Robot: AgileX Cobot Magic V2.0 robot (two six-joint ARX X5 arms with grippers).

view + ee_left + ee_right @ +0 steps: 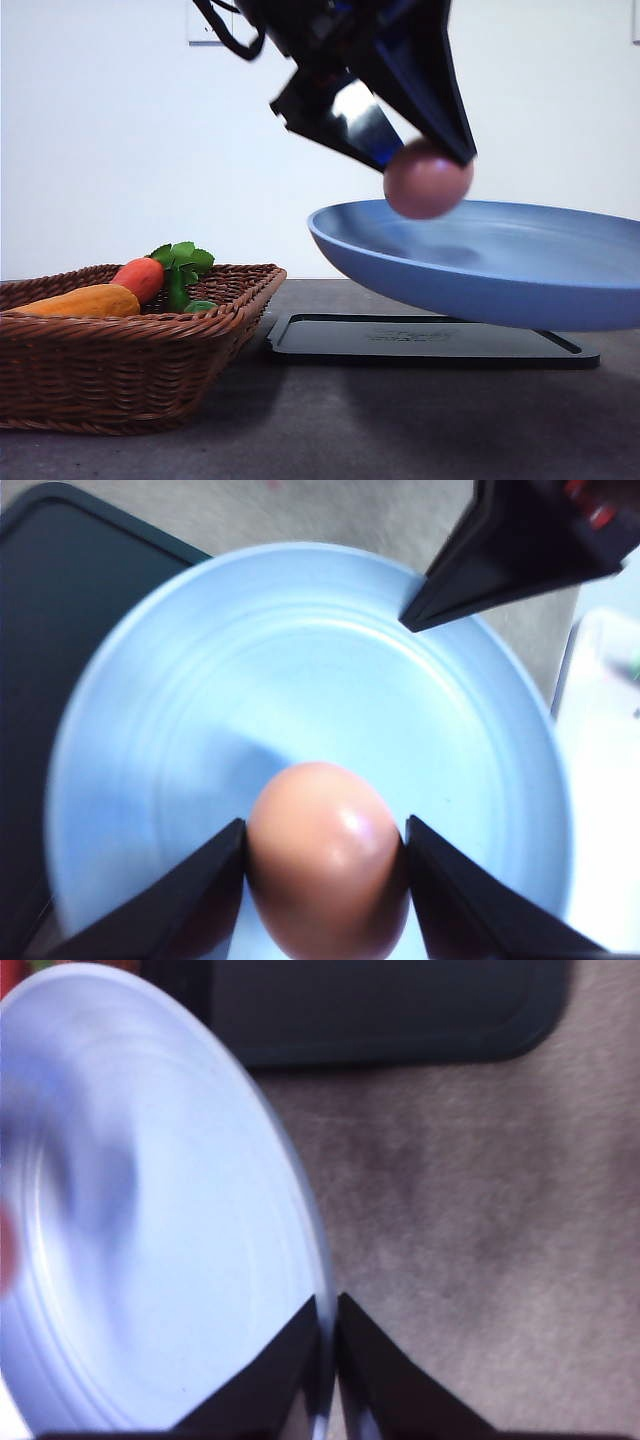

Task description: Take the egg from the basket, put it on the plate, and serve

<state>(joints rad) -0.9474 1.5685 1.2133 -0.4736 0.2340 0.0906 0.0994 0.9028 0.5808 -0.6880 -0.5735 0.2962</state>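
We are seeing the left gripper (325, 855) holding the egg (328, 865) between its two dark fingers (190, 895); in the left wrist view both fingers are pressing the egg's sides, closed only to the egg's width. In the front view the egg (428, 180) is hanging at the tip of the left gripper (430, 165), over the plate (500, 265) and near its far-left rim. We are not able to tell whether the egg is touching the plate surface; it is appearing just above or at rim level.

The plate is sitting raised off the counter (350, 420), tilted slightly, above the black tray (430, 340). In the right wrist view the right gripper (328, 1335) is pinching the plate's rim (310, 1260), its fingers nearly closed with the thin edge between them. The rest of the plate is extending away from that gripper over the grey counter (480, 1190), with the tray (390, 1010) beyond.

We are noting the basket (130, 350) resting on the counter at the left, well apart from the egg, holding an orange-red carrot-like vegetable (140, 278) with green leaves (183, 262) and a yellow-orange piece (85, 300).
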